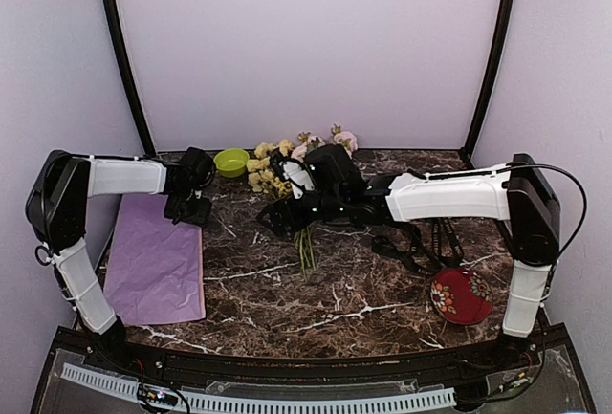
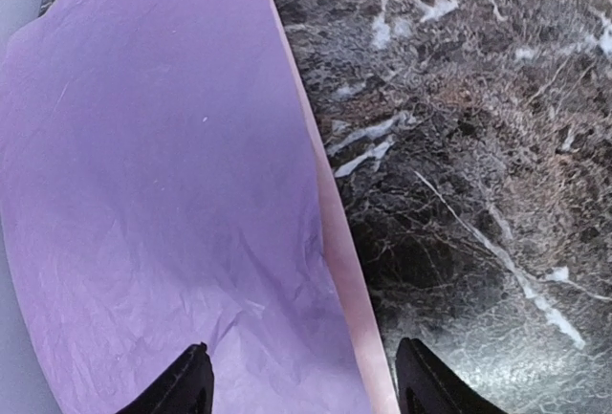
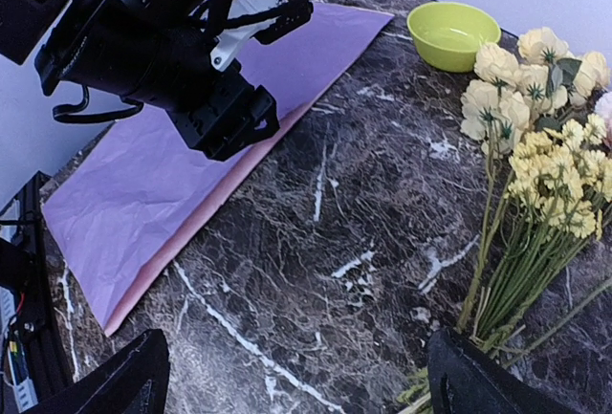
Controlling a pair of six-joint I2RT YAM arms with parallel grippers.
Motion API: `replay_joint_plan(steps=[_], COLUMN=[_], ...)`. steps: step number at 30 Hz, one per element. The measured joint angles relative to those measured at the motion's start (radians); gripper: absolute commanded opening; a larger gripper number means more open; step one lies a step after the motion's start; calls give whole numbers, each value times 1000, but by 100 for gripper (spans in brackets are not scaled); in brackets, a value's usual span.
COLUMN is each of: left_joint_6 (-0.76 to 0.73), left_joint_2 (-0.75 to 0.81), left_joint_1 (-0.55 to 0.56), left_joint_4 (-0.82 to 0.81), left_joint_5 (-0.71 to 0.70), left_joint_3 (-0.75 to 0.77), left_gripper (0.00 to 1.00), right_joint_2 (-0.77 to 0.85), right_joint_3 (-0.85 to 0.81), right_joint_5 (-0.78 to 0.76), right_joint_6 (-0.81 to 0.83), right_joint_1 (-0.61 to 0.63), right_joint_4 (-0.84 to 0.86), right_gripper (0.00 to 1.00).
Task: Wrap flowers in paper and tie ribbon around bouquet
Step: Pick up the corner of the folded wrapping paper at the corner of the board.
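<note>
The lilac paper [image 1: 153,259] lies flat at the table's left. My left gripper [image 2: 301,390] hovers open over the paper's [image 2: 163,194] pinkish right edge, with one finger on each side of it and nothing held. The flowers [image 1: 284,167], yellow and pale pink, lie bare at the back centre with their stems [image 1: 304,247] pointing toward me. My right gripper [image 3: 296,385] is open just left of the flowers [image 3: 535,175], and its right finger [image 3: 483,381] is beside the stem ends. Black ribbon [image 1: 413,253] loops lie under the right arm. No wrapped bouquet is in view.
A lime green bowl [image 1: 231,162] stands at the back, left of the flower heads. A red patterned round object [image 1: 461,295] lies at the front right. The left arm's wrist [image 3: 215,108] hangs over the paper [image 3: 182,170] in the right wrist view.
</note>
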State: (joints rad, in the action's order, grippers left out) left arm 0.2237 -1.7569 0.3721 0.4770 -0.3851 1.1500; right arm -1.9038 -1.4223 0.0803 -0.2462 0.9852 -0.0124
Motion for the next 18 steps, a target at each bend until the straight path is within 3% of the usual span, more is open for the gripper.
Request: replay_joint_plan(steps=[3, 5, 18], left_joint_6=[0, 0, -2], left_joint_2=[-67, -108, -215], left_joint_1=[3, 4, 4], left_joint_4=[9, 26, 74], left_joint_5=[-27, -55, -105], left_joint_3=[29, 56, 146], left_gripper=[42, 36, 43], right_joint_2=[0, 0, 1], right_joint_3=[22, 34, 100], right_joint_5=[-23, -37, -63], right_joint_6=[18, 32, 86], right_joint_1=[0, 0, -1], right_joint_4=[-14, -27, -49], right_gripper=[95, 96, 97])
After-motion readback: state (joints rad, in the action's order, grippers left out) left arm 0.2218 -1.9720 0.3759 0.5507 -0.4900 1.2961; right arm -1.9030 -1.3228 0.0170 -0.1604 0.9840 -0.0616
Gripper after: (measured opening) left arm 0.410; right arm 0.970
